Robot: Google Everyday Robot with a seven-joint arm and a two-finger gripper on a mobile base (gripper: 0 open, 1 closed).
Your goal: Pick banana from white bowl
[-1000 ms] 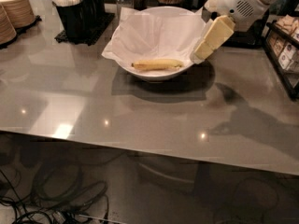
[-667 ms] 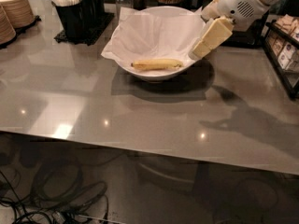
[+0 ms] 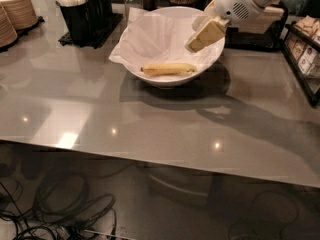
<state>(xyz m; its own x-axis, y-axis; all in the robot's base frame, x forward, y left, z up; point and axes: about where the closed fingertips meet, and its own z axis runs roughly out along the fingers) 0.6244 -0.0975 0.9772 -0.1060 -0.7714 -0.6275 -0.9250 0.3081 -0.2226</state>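
Banana (image 3: 167, 69) lies flat at 6 o'clock inside white bowl (image 3: 170, 82), on paper liner (image 3: 150, 34). Gripper (image 3: 196, 44) hovers over bowl's 2 o'clock rim, carrying nothing; opening: cannot tell. Risks: pinching paper along with banana, clipping rim, shoving bowl.

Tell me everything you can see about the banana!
The banana is yellow with brownish marks, slightly curved, and looks whole and unpeeled. It lies on its side, running left to right, at the bottom of the white bowl. It rests on the crinkled white paper that lines the bowl. Nothing else touches it: the gripper hangs over the bowl's right side, apart from the banana.
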